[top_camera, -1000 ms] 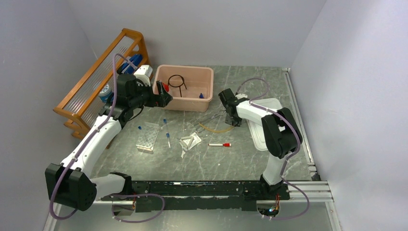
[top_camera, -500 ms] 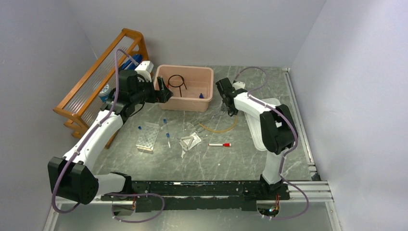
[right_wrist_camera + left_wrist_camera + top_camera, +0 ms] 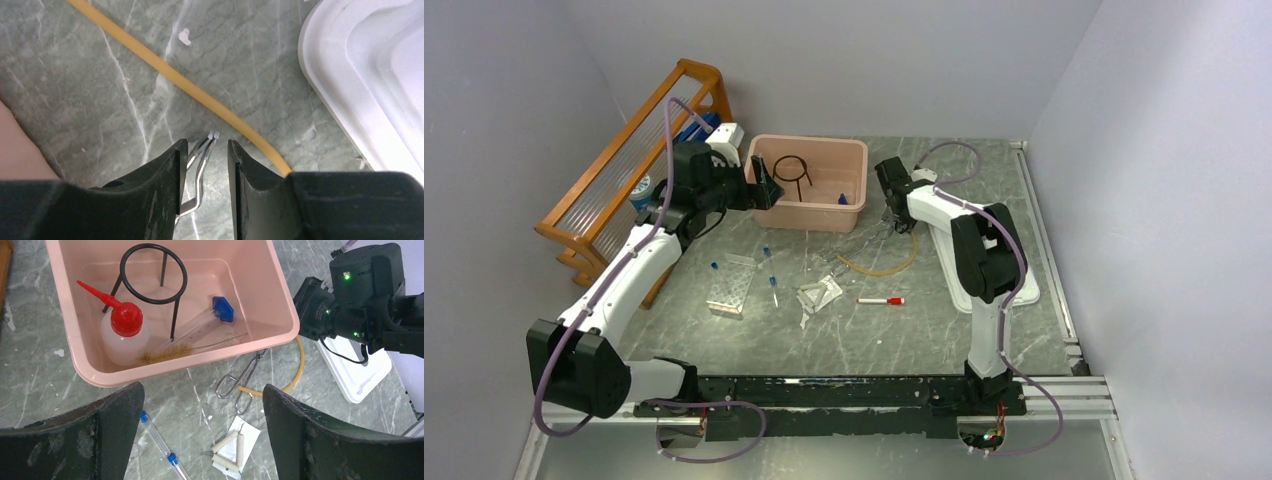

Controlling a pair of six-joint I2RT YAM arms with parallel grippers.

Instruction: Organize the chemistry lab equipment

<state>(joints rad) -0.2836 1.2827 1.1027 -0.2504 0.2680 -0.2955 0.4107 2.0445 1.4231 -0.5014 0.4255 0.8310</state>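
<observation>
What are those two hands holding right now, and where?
Left hand: nothing. Right hand straddles the metal tongs near their tips; a firm grip cannot be told.

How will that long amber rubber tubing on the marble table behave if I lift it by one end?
Probably floppy: the amber tubing lies in a loose curve, so it should droop and trail. It looks thin, so likely light for its length.

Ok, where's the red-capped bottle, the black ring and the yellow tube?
red-capped bottle (image 3: 126,319): left wrist view, on its red cap.
black ring (image 3: 152,302): left wrist view, on its near rim.
yellow tube (image 3: 175,78): right wrist view, mid-length.
</observation>
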